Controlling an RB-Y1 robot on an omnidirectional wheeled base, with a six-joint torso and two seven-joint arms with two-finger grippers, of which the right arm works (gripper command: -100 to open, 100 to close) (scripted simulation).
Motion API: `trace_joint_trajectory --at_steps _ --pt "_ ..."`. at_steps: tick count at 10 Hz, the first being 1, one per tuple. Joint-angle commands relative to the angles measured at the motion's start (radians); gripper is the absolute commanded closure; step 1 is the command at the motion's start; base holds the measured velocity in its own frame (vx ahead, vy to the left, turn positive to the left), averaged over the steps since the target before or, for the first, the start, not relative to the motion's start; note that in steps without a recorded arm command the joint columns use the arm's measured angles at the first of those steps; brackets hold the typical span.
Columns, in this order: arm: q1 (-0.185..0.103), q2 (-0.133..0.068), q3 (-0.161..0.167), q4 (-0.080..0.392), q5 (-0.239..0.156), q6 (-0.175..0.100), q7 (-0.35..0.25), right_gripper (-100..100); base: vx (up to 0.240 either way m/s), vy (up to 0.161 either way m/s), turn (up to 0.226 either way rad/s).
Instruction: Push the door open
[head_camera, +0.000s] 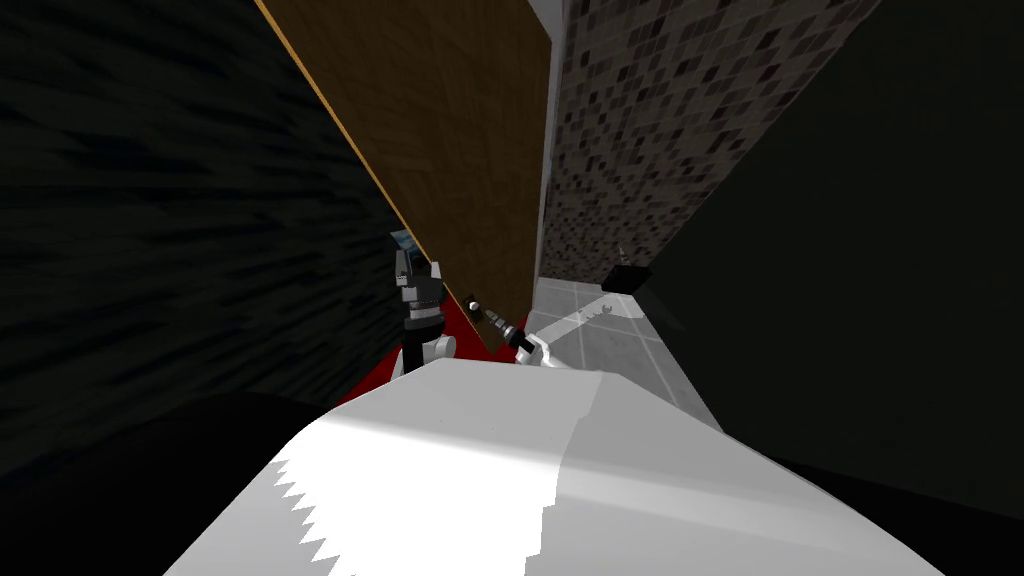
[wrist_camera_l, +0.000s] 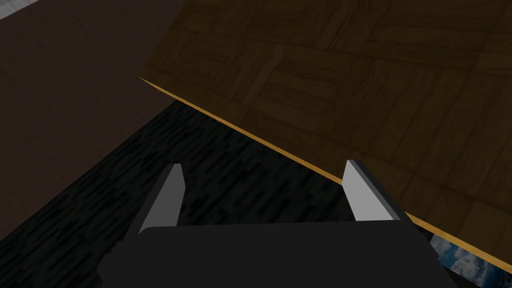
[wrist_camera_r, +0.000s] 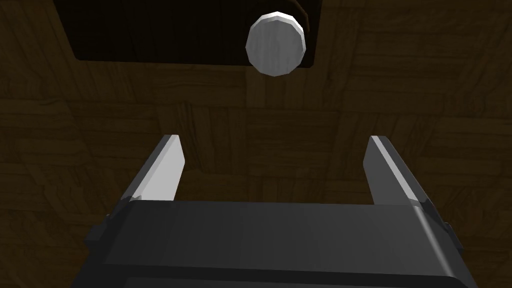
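Right gripper: 2 fingers spread wide, gripping nothing, aimed square at the brown wood door, close in. Round grey knob sits just beyond the fingertips, on a dark plate. Left gripper: fingers equally wide apart, nothing held, alongside the door's orange edge, with a dark streaked wall behind it. Head view adds: the door stands ajar, with a mosaic tiled wall and pale floor tiles past its far edge, a small black box beside those tiles, and red floor under our left arm.
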Motion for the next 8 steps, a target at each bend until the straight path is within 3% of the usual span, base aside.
trace_joint_trajectory --at_steps 1,4,6,7,8 --pt "-0.004 -0.008 -0.006 0.0 0.0 0.008 0.002 -100 0.066 0.133 0.017" --pt "-0.014 0.006 -0.017 0.006 0.001 0.019 0.005 -100 0.121 0.168 0.021" --pt "-0.022 0.04 -0.025 0.01 0.001 0.027 0.007 -100 0.099 0.179 0.018" --pt "-0.025 0.03 -0.023 0.017 0.0 0.021 0.004 -100 0.037 0.067 -0.002" --pt "-0.025 0.03 -0.023 0.017 0.0 0.021 0.004 100 -0.005 -0.007 -0.003"
